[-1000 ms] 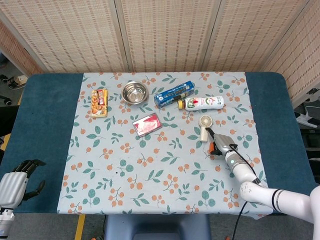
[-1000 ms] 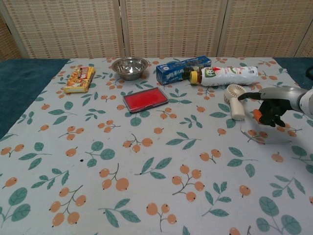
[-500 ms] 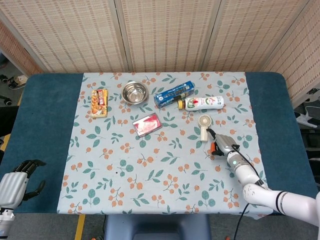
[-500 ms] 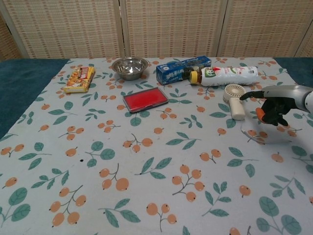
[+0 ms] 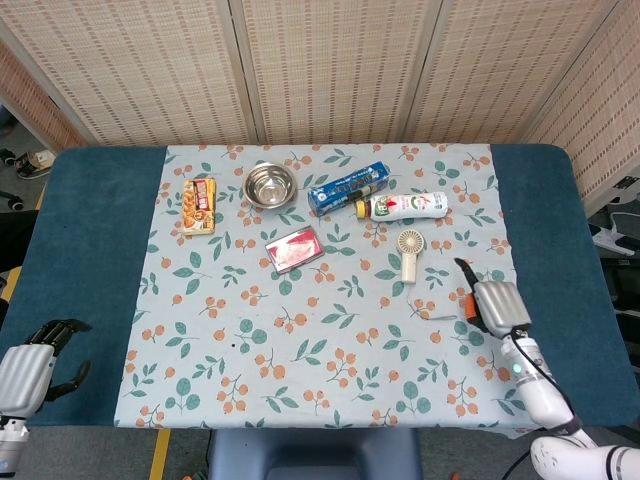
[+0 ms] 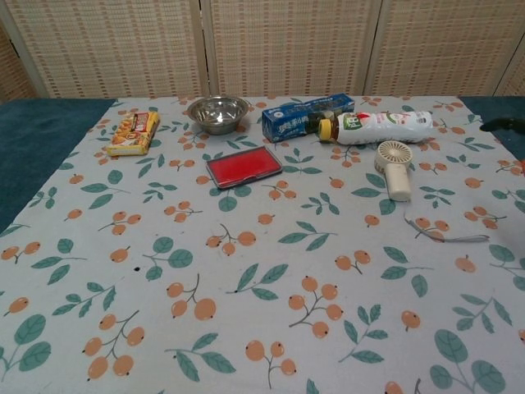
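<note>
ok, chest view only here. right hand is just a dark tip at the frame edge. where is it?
Observer: Head view shows the right hand above the right edge of the floral cloth, apart from the handheld fan, nearer the robot and to the fan's right.
Operator: holding anything?
Observer: Nothing visible in it. Its back faces the camera, so I can't tell how the fingers lie.
Operator: left hand?
Observer: The left hand is by the near left corner of the blue table, off the cloth, fingers apart, empty.
</note>
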Robot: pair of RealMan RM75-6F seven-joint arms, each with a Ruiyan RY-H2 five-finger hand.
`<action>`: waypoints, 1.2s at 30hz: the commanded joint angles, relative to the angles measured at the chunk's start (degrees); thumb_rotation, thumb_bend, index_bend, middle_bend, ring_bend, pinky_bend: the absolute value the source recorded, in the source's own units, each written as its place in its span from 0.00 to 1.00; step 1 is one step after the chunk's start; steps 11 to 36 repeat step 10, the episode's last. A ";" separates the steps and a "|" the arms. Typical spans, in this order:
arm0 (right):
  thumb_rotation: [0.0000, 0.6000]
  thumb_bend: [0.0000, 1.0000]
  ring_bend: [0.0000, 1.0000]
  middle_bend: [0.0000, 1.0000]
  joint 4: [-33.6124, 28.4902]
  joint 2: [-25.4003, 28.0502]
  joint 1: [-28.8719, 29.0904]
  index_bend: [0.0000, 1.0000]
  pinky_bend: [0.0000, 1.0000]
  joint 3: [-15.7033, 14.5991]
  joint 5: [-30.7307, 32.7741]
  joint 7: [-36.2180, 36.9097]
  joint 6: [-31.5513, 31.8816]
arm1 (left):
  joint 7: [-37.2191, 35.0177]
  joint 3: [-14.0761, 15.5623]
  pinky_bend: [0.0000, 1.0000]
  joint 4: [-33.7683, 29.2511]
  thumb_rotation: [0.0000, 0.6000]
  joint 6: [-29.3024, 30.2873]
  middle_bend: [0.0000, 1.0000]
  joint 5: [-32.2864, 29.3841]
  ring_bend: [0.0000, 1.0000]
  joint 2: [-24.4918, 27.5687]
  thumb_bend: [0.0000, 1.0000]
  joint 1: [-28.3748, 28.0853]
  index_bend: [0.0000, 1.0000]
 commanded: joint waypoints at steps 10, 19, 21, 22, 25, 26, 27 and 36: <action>1.00 0.36 0.25 0.41 15.43 -4.26 -13.84 0.03 0.38 -1.92 -12.23 3.41 15.72 | 1.79 0.08 0.37 0.10 1.00 -1.38 0.26 -0.73 0.20 -0.80 0.35 -0.49 0.30; 1.00 0.36 0.25 0.41 15.43 -4.26 -13.84 0.03 0.38 -1.92 -12.23 3.41 15.72 | 1.79 0.08 0.37 0.10 1.00 -1.38 0.26 -0.73 0.20 -0.80 0.35 -0.49 0.30; 1.00 0.36 0.25 0.41 15.43 -4.26 -13.84 0.03 0.38 -1.92 -12.23 3.41 15.72 | 1.79 0.08 0.37 0.10 1.00 -1.38 0.26 -0.73 0.20 -0.80 0.35 -0.49 0.30; 1.00 0.36 0.25 0.41 15.43 -4.26 -13.84 0.03 0.38 -1.92 -12.23 3.41 15.72 | 1.79 0.08 0.37 0.10 1.00 -1.38 0.26 -0.73 0.20 -0.80 0.35 -0.49 0.30; 1.00 0.36 0.25 0.41 15.43 -4.26 -13.84 0.03 0.38 -1.92 -12.23 3.41 15.72 | 1.79 0.08 0.37 0.10 1.00 -1.38 0.26 -0.73 0.20 -0.80 0.35 -0.49 0.30; 1.00 0.36 0.25 0.41 15.43 -4.26 -13.84 0.03 0.38 -1.92 -12.23 3.41 15.72 | 1.79 0.08 0.37 0.10 1.00 -1.38 0.26 -0.73 0.20 -0.80 0.35 -0.49 0.30; 1.00 0.36 0.25 0.41 15.43 -4.26 -13.84 0.03 0.38 -1.92 -12.23 3.41 15.72 | 1.79 0.08 0.37 0.10 1.00 -1.38 0.26 -0.73 0.20 -0.80 0.35 -0.49 0.30; 1.00 0.36 0.25 0.41 15.43 -4.26 -13.84 0.03 0.38 -1.92 -12.23 3.41 15.72 | 1.79 0.08 0.37 0.10 1.00 -1.38 0.26 -0.73 0.20 -0.80 0.35 -0.49 0.30</action>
